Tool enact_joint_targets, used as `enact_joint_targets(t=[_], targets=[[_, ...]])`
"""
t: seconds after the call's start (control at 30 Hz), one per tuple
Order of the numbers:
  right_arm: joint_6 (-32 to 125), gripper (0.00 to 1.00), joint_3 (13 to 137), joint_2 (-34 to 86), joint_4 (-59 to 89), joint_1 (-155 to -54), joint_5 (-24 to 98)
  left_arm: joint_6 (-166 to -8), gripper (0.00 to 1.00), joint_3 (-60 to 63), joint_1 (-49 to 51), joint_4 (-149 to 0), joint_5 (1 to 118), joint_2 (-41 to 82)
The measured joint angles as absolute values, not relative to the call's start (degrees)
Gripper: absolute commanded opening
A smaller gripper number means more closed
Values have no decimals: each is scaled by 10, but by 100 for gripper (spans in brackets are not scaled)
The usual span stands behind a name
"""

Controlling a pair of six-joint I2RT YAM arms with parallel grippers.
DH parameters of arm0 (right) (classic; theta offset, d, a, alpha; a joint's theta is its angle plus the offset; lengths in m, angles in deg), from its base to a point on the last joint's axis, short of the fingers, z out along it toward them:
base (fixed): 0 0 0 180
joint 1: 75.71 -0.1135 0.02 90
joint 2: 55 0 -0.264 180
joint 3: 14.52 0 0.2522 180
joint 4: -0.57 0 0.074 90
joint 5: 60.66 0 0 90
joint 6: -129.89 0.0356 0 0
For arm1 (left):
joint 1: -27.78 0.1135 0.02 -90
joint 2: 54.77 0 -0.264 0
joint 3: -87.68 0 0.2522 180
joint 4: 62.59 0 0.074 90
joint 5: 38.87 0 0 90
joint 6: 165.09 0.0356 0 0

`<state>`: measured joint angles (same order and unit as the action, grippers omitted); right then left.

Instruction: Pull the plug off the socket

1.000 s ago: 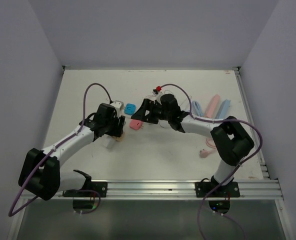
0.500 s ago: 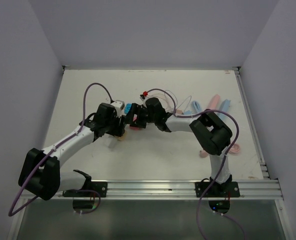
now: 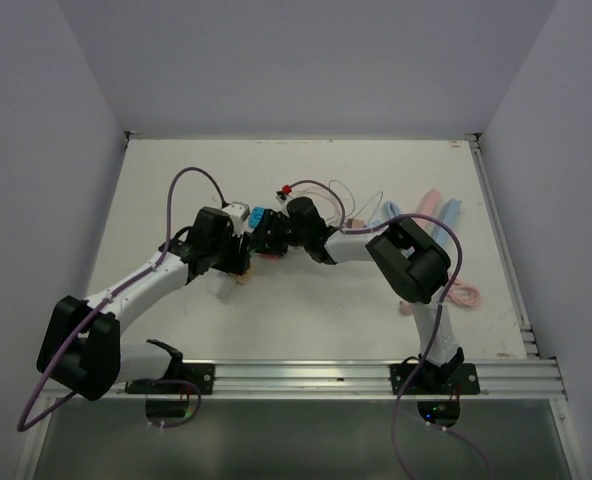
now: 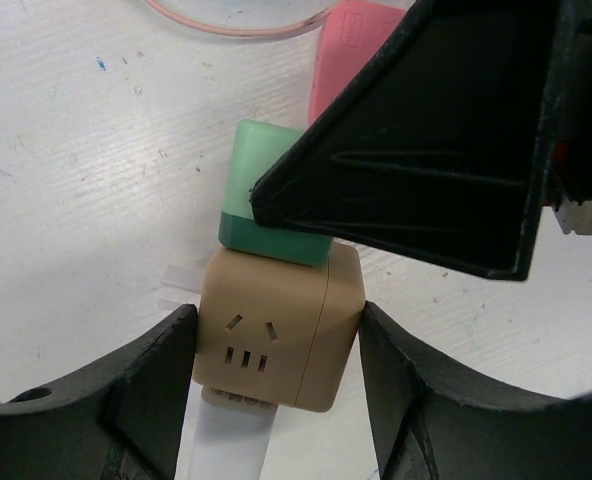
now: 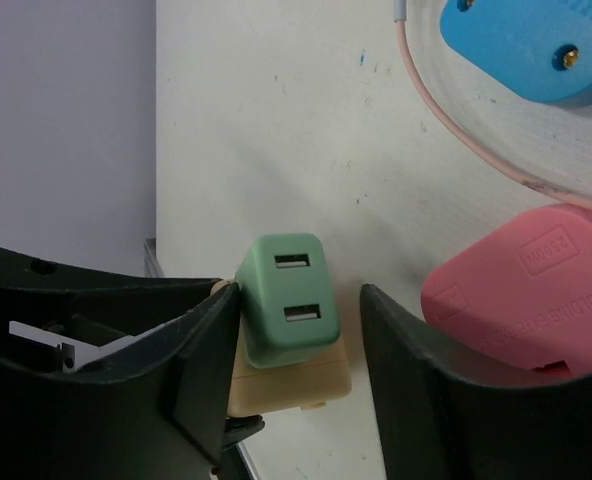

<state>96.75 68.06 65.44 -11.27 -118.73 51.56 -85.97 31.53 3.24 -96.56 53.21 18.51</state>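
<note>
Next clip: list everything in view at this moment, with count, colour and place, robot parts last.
beige socket: one, beige cube, held above the table between the left gripper's fingers
green plug: one, green, seated against the beige socket
pink plug: one, pink, on the table beside the green plug
blue plug: one, blue, beyond the pink plug
thin cable: one, pale pink, curving between the blue plug and the pink plug
pastel strips: three, two light blue and one pink, right side of the table; too small to identify
table: one, white
left gripper: one, black, shut on the beige socket
right gripper: one, black, open around the green plug, a gap at one finger
</note>
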Motion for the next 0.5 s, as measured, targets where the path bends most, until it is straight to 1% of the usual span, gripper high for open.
enact_joint_targets(t=[0.1, 0.13, 0.23, 0.27, 0.5], targets=[[975, 27, 684, 661, -129, -1187, 525, -860, 1, 316, 32, -967, 537, 188], [977, 15, 684, 664, -133, -1187, 529, -860, 0, 316, 33, -968, 537, 190], [983, 2, 685, 670, -137, -1184, 532, -860, 0, 316, 34, -961, 540, 203], [986, 0, 685, 673, -139, -1181, 532, -860, 0, 315, 34, -957, 541, 209], [1004, 0, 666, 675, -168, -1155, 534, -862, 0, 288, 32, -938, 554, 251]])
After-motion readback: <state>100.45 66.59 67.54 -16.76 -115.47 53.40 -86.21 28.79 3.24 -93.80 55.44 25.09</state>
